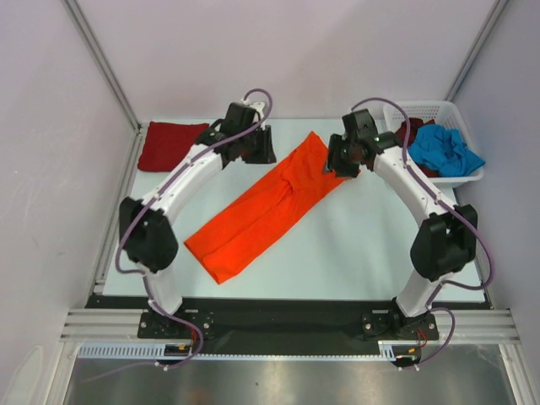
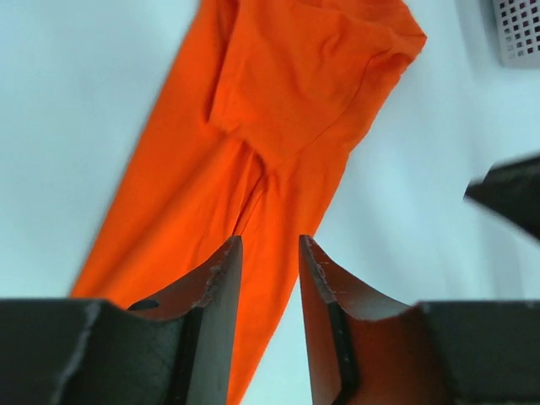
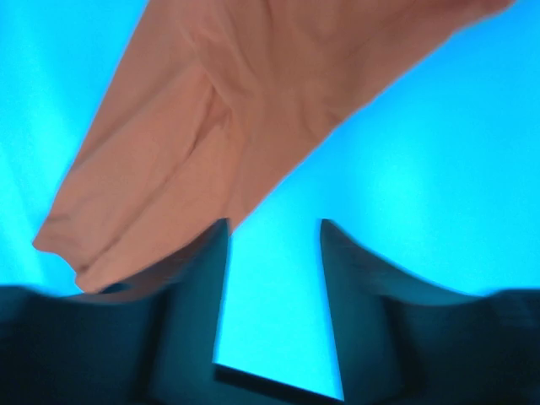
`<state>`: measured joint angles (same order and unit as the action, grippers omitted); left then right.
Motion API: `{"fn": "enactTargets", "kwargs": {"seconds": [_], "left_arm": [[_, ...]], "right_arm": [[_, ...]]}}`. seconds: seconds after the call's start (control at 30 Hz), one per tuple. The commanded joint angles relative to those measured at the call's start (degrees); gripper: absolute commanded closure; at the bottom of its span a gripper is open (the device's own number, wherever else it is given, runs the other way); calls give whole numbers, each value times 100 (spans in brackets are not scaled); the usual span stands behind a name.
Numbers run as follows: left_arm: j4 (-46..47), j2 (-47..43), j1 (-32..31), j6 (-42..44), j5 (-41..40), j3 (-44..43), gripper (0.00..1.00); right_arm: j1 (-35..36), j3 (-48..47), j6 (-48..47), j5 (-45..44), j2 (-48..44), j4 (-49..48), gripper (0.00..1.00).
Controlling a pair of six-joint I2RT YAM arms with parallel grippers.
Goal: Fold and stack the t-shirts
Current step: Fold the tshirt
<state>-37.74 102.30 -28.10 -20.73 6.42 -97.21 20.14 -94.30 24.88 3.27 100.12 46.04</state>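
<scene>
The bright orange t-shirt (image 1: 268, 209) lies folded into a long strip, running diagonally across the middle of the table. My left gripper (image 1: 260, 152) hovers at the strip's far half. In the left wrist view my left gripper (image 2: 270, 245) stands open over the orange t-shirt (image 2: 287, 110), with nothing between its fingers. My right gripper (image 1: 339, 164) is at the strip's far right end. In the right wrist view my right gripper (image 3: 272, 226) is open over bare table, beside the shirt's edge (image 3: 211, 126). A dark red t-shirt (image 1: 171, 145) lies folded at the back left.
A white lattice basket (image 1: 426, 105) stands at the back right, holding a crumpled blue t-shirt (image 1: 445, 152) and a dark maroon one (image 1: 408, 131). A corner of the basket (image 2: 516, 29) shows in the left wrist view. Grey walls close in the table's sides.
</scene>
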Motion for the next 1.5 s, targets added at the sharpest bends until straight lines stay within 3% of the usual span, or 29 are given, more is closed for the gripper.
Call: {"fn": "enactTargets", "kwargs": {"seconds": [0.0, 0.1, 0.17, 0.2, 0.33, 0.47, 0.57, 0.87, 1.23, 1.47], "left_arm": [[732, 875, 32, 342, 746, -779, 63], [1162, 1640, 24, 97, 870, -1228, 79], [1731, 1871, 6, 43, 914, -1265, 82], [1900, 2003, -29, 34, 1071, -1292, 84], [2472, 2583, -99, -141, 1396, -1563, 85], [2079, 3662, -108, -502, 1582, -2547, 85], [2026, 3980, -108, -625, 1346, -2811, 82], [1330, 4369, 50, -528, 1275, -2980, 84], [768, 4500, 463, -968, 941, -2707, 83], [267, 4413, 586, -1064, 494, -2480, 94]], "right_arm": [[68, 973, 717, 639, -404, -762, 56], [375, 2036, 930, 492, -940, -1448, 82], [499, 2327, 948, 122, -1125, -1572, 86], [517, 2616, 948, 78, -1300, -1589, 93], [517, 3180, 843, 619, -1407, -2001, 95], [692, 3392, 772, 1149, -1144, -2494, 94], [728, 3296, 729, 1640, -723, -2837, 94], [1123, 2119, -62, 1668, 481, -2512, 92], [1422, 2170, -45, 2064, 1370, -3206, 93], [1159, 2355, 333, 1853, 1669, -3356, 94]]}}
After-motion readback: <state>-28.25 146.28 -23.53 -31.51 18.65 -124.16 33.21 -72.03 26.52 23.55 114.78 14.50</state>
